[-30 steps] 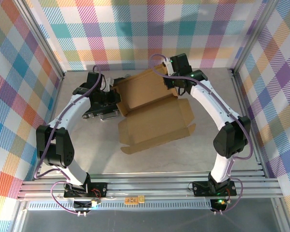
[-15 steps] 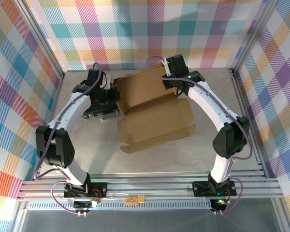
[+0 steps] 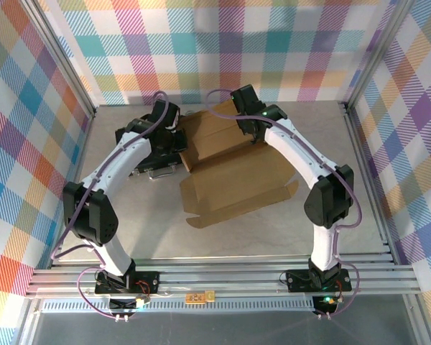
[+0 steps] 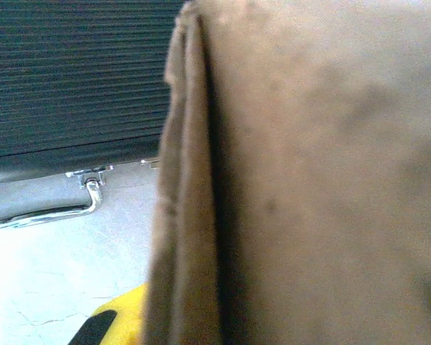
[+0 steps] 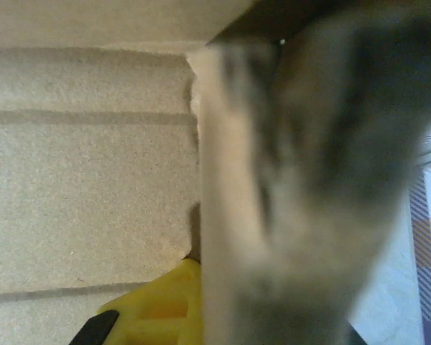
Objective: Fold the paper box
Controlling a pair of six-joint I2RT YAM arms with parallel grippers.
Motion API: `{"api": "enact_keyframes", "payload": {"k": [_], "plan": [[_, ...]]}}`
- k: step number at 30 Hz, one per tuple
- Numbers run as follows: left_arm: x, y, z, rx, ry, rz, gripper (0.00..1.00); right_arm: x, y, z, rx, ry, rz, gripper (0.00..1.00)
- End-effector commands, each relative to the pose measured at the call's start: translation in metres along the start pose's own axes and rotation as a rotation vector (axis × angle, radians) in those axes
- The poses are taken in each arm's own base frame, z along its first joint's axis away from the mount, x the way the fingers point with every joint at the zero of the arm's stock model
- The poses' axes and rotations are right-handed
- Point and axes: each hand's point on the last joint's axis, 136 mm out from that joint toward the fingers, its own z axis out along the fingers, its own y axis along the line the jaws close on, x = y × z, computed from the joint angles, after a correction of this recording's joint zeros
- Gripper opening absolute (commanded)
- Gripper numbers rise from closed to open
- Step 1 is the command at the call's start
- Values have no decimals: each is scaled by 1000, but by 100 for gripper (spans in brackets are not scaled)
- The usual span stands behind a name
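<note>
Two paper box [image 3: 233,172] walls clamped, by left tool [image 3: 180,141], by right tool [image 3: 252,134], black case [image 4: 72,72] alongside

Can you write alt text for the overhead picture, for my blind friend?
Two white robot arms curve in from either side, left pincer and right pincer at the far half of a part-folded brown paper box on a grey table. A black case lies left of the box; plaid walls surround everything.
</note>
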Motion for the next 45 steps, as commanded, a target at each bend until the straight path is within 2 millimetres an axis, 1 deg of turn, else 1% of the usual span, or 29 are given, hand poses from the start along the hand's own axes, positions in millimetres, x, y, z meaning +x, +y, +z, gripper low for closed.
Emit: {"api": "enact_keyframes", "payload": {"k": [1,2,4,5,7,9,10,13,18,23,25,27,31,35,37,39,45], "plan": [[1,33,-18,-166,-1,-30,0,8,-60,-1,280,42,8,0],[1,31,-19,-154,-2,-28,0,8,-58,-1,266,40,9,0],[1,25,-18,-119,4,-26,0,6,-35,-2,109,27,-4,0],[1,22,-17,-108,9,-23,0,6,-30,-3,72,26,2,0],[0,19,-18,-90,10,-21,0,8,-19,-5,-54,39,42,7],[0,17,-18,-80,14,-16,0,9,-12,-8,-151,51,65,15],[0,15,-18,-73,21,-12,0,9,-9,-10,-188,52,72,20],[0,13,-20,-59,25,-4,0,8,-8,-14,-254,50,99,26],[0,12,-19,-50,32,-12,0,12,-13,-14,-261,63,105,28],[-2,10,-21,-40,30,-18,0,23,-8,-14,-285,85,101,32],[-2,11,-20,-40,30,-18,0,27,-6,-15,-298,92,100,30],[-3,10,-21,-37,29,-21,0,31,-6,-15,-293,97,101,27],[-3,9,-21,-33,29,-24,0,36,-16,-11,-222,106,79,18],[-3,9,-21,-33,30,-27,0,42,-34,-4,-76,128,49,0],[-4,9,-22,-36,30,-28,0,44,-42,-2,-12,136,41,0],[-4,9,-22,-39,33,-27,0,43,-45,-3,21,131,34,0],[-2,15,-20,-71,36,-26,0,35,-37,-13,-22,108,49,0]]}}
